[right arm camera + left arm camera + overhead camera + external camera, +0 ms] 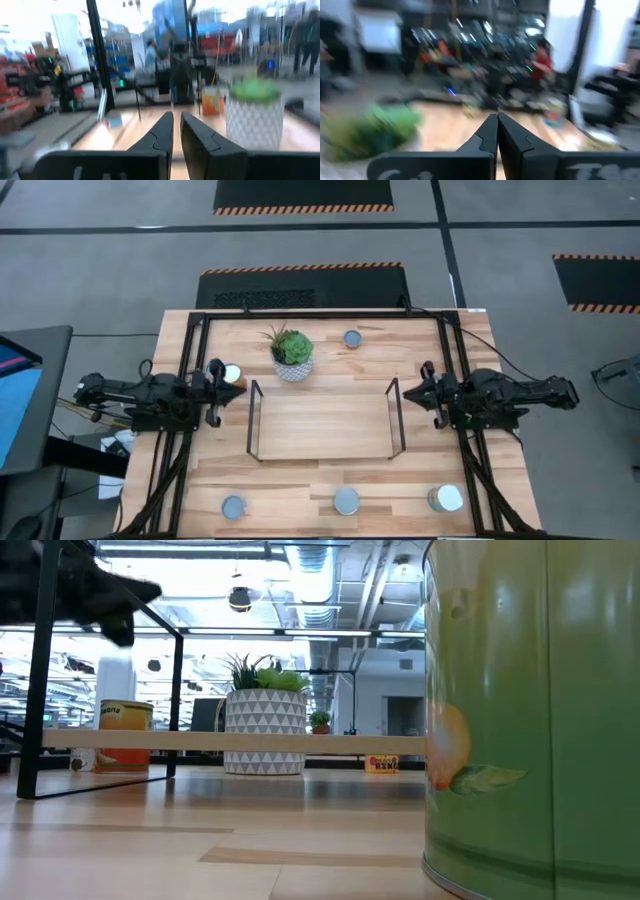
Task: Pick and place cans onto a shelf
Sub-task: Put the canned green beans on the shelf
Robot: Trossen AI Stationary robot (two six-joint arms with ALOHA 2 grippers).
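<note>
- Six cans showed on your counter [330, 480]: an orange-sided can [233, 375] at nine o'clock of the shelf [325, 423], a small can just left of it, a blue-topped can [352, 338] at twelve, and three front cans [346, 500] along six.
- None sat on the shelf board.
- Your left end effector [213, 392] hung just beside the orange-sided can, fingers pressed together, holding nothing.
- Your right end effector [430, 393] waited at three o'clock, fingers nearly closed.
- Likely rigid, smooth and light; pinch each across its side wall, mid-height.
</note>
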